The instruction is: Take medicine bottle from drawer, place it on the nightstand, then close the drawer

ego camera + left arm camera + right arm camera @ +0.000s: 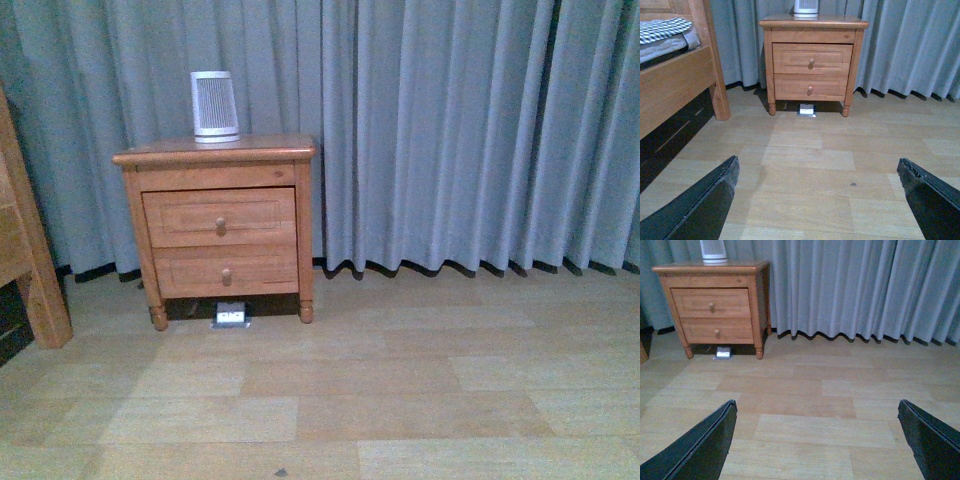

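The nightstand [270, 152] is seen at the far left, against a grey curtain [450, 130]. Its upper drawer [180, 217] is shut flush, its round knob [220, 224] facing out, so what it holds is hidden. The lower drawer [190, 270] is shut as well. The medicine bottle cannot be made out in any view. A white ribbed appliance [215, 105] is stood upright on the nightstand's top. A small white object [231, 317] is seen on the floor [400, 380] beneath the cabinet. A wooden bed frame [25, 250] is placed to the left. The left jaws are spread wide above the floor, nothing held; the right jaws are likewise spread wide and empty, well apart from the nightstand.
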